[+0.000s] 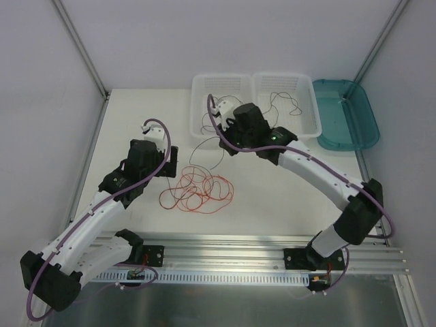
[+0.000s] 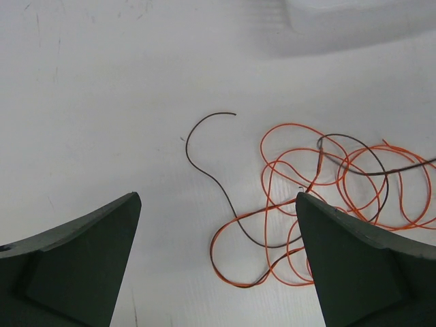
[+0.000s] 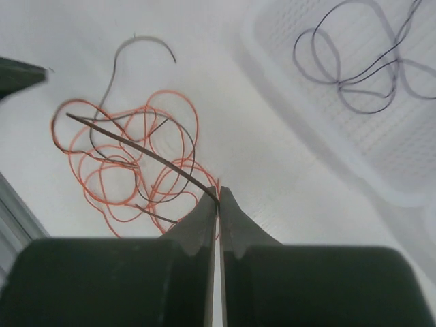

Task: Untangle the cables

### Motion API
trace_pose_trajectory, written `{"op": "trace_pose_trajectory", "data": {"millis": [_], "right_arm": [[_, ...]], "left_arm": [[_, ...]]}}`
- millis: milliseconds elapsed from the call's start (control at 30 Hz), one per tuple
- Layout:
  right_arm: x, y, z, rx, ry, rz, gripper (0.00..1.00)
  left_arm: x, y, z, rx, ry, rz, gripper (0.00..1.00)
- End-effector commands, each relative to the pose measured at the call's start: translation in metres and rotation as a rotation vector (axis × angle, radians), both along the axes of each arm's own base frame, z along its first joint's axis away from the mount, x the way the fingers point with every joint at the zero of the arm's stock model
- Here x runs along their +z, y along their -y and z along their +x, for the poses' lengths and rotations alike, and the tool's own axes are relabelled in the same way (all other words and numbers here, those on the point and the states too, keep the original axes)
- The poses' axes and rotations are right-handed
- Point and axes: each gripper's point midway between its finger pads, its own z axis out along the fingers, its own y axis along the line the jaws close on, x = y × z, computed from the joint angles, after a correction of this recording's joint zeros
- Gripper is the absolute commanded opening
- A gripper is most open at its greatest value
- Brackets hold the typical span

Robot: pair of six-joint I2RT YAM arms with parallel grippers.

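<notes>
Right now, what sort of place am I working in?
Probably a lab robot test cell: a white table walled in by plain white panels, an aluminium mounting rail along the near edge, and two white baskets plus a teal tray at the far edge.

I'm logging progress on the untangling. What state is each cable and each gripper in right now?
Red cable: tangled loops lying on the table.
Dark cable: pinched, slack, its far part laced through the red cable.
Basket cable: loose in the right basket, apart from the tangle.
Right gripper: shut on the dark cable.
Left gripper: open, empty, above the table.
</notes>
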Motion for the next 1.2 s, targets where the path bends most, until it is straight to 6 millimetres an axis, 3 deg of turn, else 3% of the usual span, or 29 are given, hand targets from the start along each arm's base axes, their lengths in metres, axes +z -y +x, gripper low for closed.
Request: {"op": "trace_pose_trajectory", "data": {"millis": [0, 133, 533, 567, 833, 967, 1100, 1167], "right_arm": [[0.091, 0.026, -0.012, -0.08, 0.123, 0.1, 0.01], [0.153, 0.058, -0.023, -0.175, 0.211, 0.172, 0.01], [0.273, 0.143, -0.051, -0.395, 0.44, 0.359, 0.01], [0.293, 0.153, -0.057, -0.412, 0.478, 0.393, 0.01], [0.394, 0.236, -0.077, -0.655, 0.777, 0.563, 0.01], [0.41, 0.251, -0.082, -0.692, 0.83, 0.576, 0.01], [0.378, 0.251, -0.068, -0.737, 0.796, 0.469, 0.01], [0.349, 0.25, -0.053, -0.775, 0.766, 0.383, 0.01]], "left_arm": [[0.008, 0.007, 0.005, -0.035, 0.022, -0.025, 0.99], [0.007, 0.013, 0.004, -0.062, 0.015, -0.037, 0.99], [-0.003, 0.029, 0.002, -0.14, -0.035, -0.064, 0.99], [-0.004, 0.029, 0.002, -0.141, -0.04, -0.063, 0.99], [-0.011, 0.034, 0.002, -0.161, -0.065, -0.061, 0.99], [-0.013, 0.035, 0.003, -0.165, -0.075, -0.058, 0.99], [-0.015, 0.035, 0.003, -0.165, -0.079, -0.056, 0.99], [-0.015, 0.035, 0.003, -0.166, -0.081, -0.057, 0.99]]}}
